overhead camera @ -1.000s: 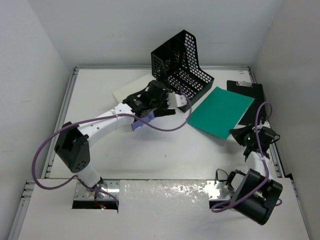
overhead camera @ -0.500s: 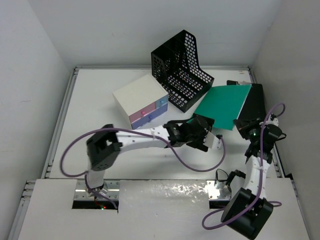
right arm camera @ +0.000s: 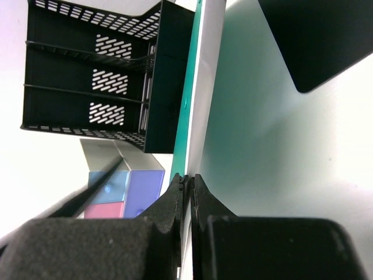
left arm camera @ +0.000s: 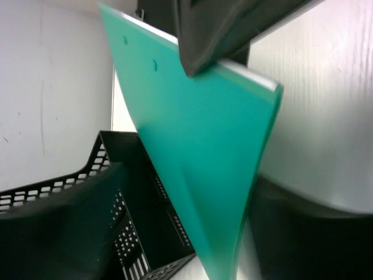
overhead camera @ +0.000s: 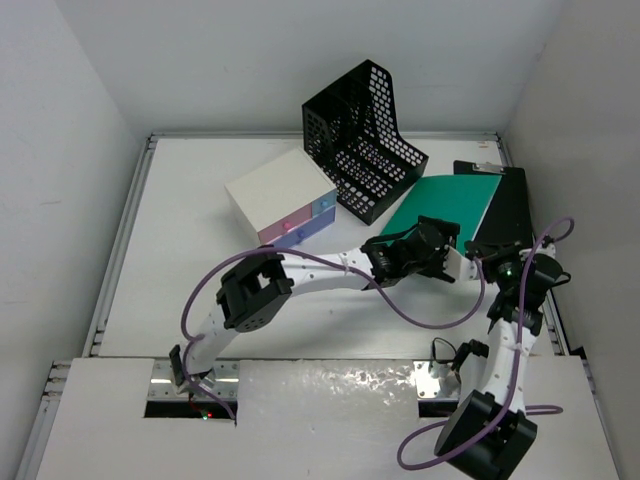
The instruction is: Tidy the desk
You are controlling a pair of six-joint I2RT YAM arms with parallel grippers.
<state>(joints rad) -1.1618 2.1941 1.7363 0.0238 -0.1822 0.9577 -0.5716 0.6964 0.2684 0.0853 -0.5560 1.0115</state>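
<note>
We are seeing the worktop (overhead camera: 200,220) filling the floor of the white-walled cell, its rails running along the edges and everything else sitting on it. The left arm (overhead camera: 320,268) is reaching across to the right, and its jaws are still closing on the green folder (overhead camera: 450,205), one finger lying on the folder's face and the other under it in the left wrist view. The right arm (overhead camera: 505,340) is meeting it there. Its jaws are pinching together on the folder's thin near edge, as far as the right wrist view lets us judge. The folder is tilting up, partly over the black clipboard (overhead camera: 508,205) by the right rail. The mesh rack (overhead camera: 365,140) is standing at the far middle with the drawer box (overhead camera: 280,195) just beside it. We are judging the tidying to be early: the rack's slots are looking bare, and folder and clipboard are probably waiting to be filed. We are finding no brand, label or writing that we can read.
</note>
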